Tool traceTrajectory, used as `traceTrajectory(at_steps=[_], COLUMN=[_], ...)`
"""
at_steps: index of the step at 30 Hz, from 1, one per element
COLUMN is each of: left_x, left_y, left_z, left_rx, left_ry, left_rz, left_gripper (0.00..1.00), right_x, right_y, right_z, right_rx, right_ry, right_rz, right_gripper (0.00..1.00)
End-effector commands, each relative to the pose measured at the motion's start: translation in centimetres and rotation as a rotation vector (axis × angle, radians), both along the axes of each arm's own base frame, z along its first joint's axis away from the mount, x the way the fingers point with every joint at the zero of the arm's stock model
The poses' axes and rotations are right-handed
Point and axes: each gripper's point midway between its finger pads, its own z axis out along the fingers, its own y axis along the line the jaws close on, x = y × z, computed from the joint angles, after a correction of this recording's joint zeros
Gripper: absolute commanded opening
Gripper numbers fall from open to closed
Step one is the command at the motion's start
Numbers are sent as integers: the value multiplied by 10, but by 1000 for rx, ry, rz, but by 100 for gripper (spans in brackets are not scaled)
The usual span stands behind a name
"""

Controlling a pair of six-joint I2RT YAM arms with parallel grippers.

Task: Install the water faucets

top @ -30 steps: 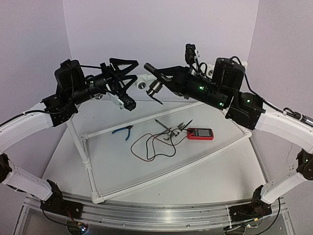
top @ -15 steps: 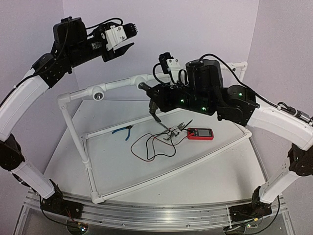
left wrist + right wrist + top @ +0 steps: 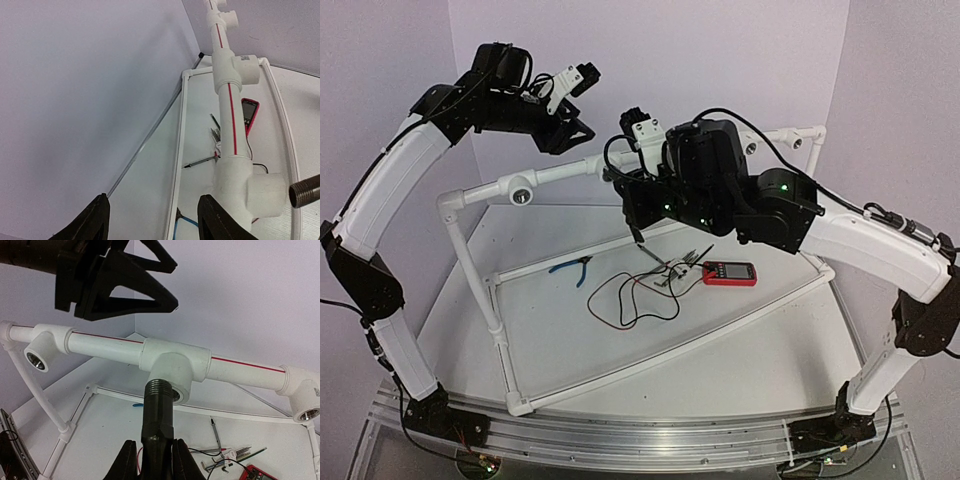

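We are gripping the faucet [image 3: 158,412] tight in the right gripper [image 3: 157,457], with its threaded end just at the middle socket [image 3: 175,365] and not yet in. We are judging it needs squaring to the hole before twisting. The left gripper [image 3: 156,220] is hanging wide apart and empty above the pipe [image 3: 105,347].

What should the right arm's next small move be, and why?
Probably ease the right gripper forward to seat the faucet in the middle tee socket. In the right wrist view its threaded end sits at the socket mouth, roughly aligned, apparently not yet in. The left gripper hangs open above.
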Motion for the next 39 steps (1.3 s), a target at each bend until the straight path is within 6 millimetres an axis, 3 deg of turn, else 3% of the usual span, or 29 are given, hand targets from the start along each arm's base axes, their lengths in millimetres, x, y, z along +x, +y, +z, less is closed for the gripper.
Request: traceTrajectory(at_steps=[1,9,18,29,36,39], left_x=[-20,-4,16,12,9,8], left_y=[1,7,17,14,13,11], left_z=[1,4,-6,-38,-45,-47], left_rx=[-65,-94,-70,-26,-32,-36], left_ry=[110,103,94,168,206,218], left_rz=[-12,68,141,117,108,99], left_gripper=[61,58,57,57,56,56], right_x=[8,4,7,11,5,6], right_y=[-4,-12,0,8,-12,-12], right_z=[25,11,3,13,25,25], right_rx=[37,22,-1,3,53,54], right_ry=[-63,-21,-18,-44,-33,-37], right_rz=[-63,-80,-69,-67,-92,-93], right_gripper=[0,0,0,0,0,0])
